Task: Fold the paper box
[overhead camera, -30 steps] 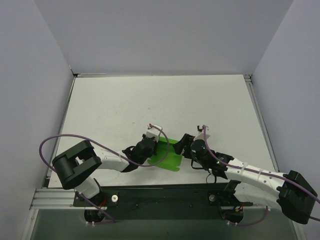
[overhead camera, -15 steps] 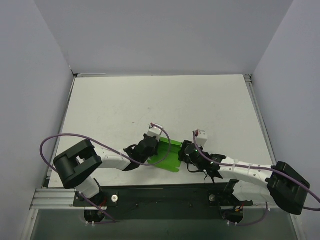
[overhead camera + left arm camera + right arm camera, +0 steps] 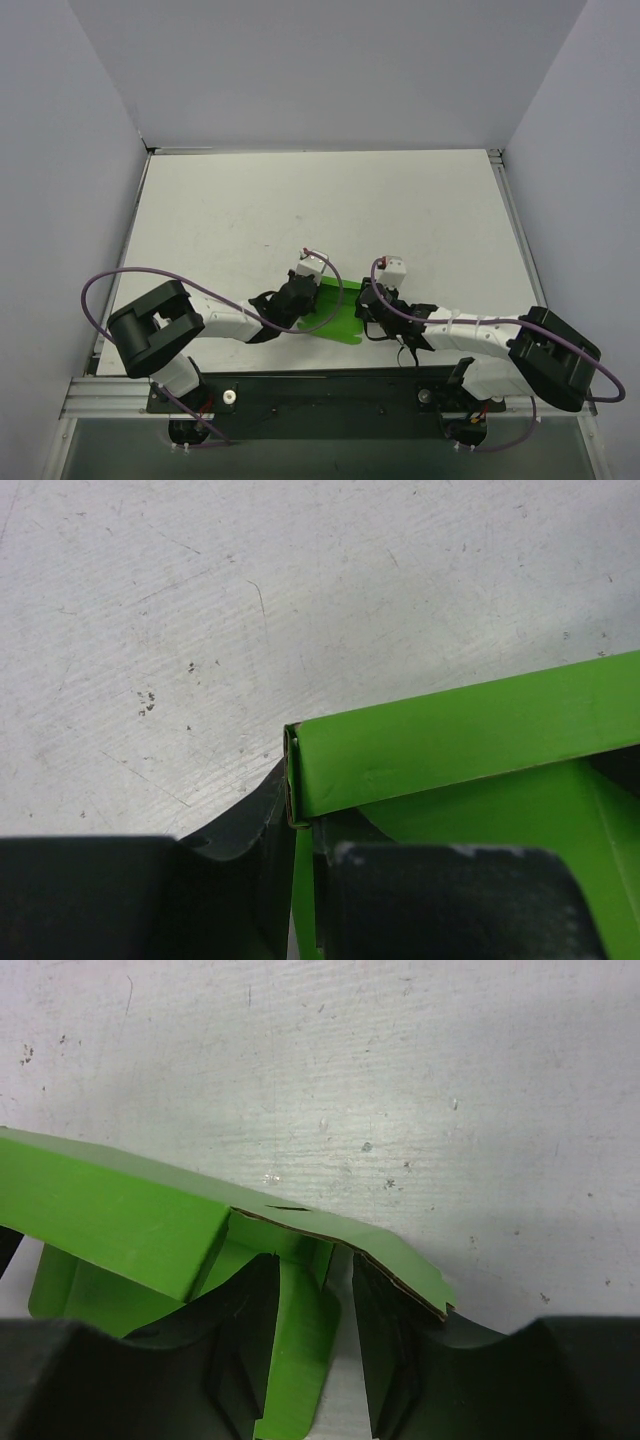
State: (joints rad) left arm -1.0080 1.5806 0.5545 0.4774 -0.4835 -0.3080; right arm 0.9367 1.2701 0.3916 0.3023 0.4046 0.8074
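The paper box (image 3: pixel 335 312) is bright green card, lying half formed on the white table near the front edge between the two arms. My left gripper (image 3: pixel 298 298) is at its left side. In the left wrist view the left gripper (image 3: pixel 305 832) is shut on a thin upright wall of the paper box (image 3: pixel 470 730), just below a folded corner. My right gripper (image 3: pixel 368 302) is at the box's right side. In the right wrist view the right gripper (image 3: pixel 312 1295) straddles a hanging flap of the paper box (image 3: pixel 110 1215); a gap shows between the flap and the right-hand finger (image 3: pixel 390 1340).
The white table (image 3: pixel 300 210) is scuffed and enclosed by pale walls at left, back and right. A black mounting rail (image 3: pixel 330 390) runs along the near edge under the arm bases. Purple cables loop off both arms.
My right gripper has come down at the box's right side and its jaws have narrowed around a flap. The left gripper has kept its hold and barely shifted.
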